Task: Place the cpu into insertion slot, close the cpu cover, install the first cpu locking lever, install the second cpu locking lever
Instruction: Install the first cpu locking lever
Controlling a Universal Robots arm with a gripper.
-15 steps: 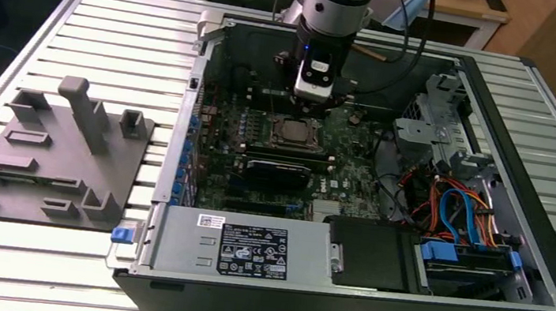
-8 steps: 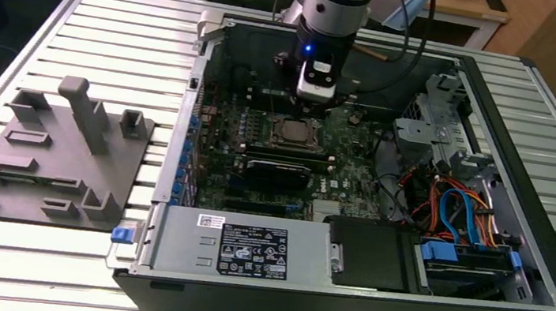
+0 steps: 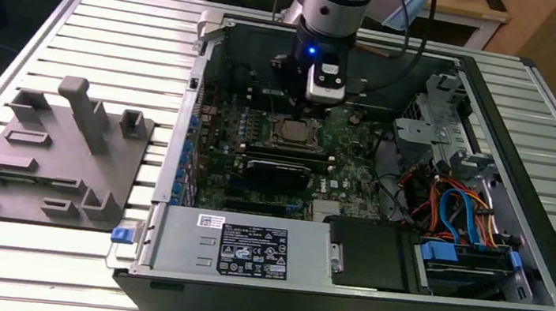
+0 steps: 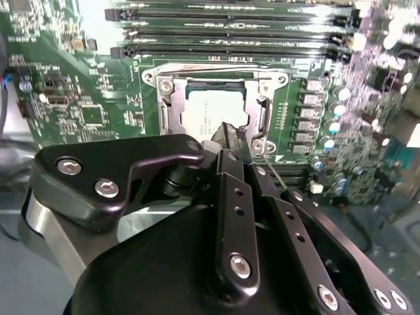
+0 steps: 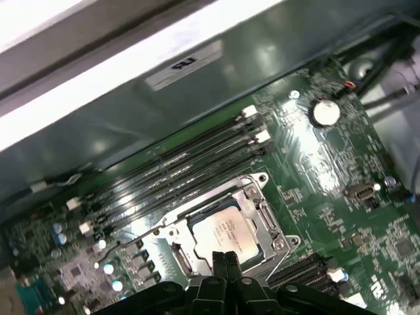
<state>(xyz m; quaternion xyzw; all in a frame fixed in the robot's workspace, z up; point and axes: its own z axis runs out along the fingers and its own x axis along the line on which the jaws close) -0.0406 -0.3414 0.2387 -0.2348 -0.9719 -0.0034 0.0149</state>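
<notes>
Cpu (image 5: 224, 230) first: seated flat in the insertion slot (image 4: 216, 85), pale silver-grey top facing up, square and small against the green around it. Appears level, no corner lifted, which suggests proper seating, judged from both wrist views. Framed by the cpu cover (image 4: 165, 113), a thin silver plate apparently folded down so its window leaves the chip's top bare. Cannot tell whether fully pressed home. Beside one corner, a thin wire lever (image 5: 128, 243) angling away from the socket; cannot tell whether latched.

Just at the socket's near edge, gripper (image 5: 226, 259) with fingers (image 4: 230, 134) pressed together and nothing between them. Probably kept closed to make one narrow blunt tip for pushing on the cover or a lever, not for grasping.

Further out: long black memory slots (image 5: 177, 170) running alongside the socket, green motherboard (image 5: 341, 157), open computer case (image 3: 551, 261), slatted table (image 3: 60, 33) underneath with a grey fixture tray (image 3: 54, 168) well apart on the exterior view's left.
</notes>
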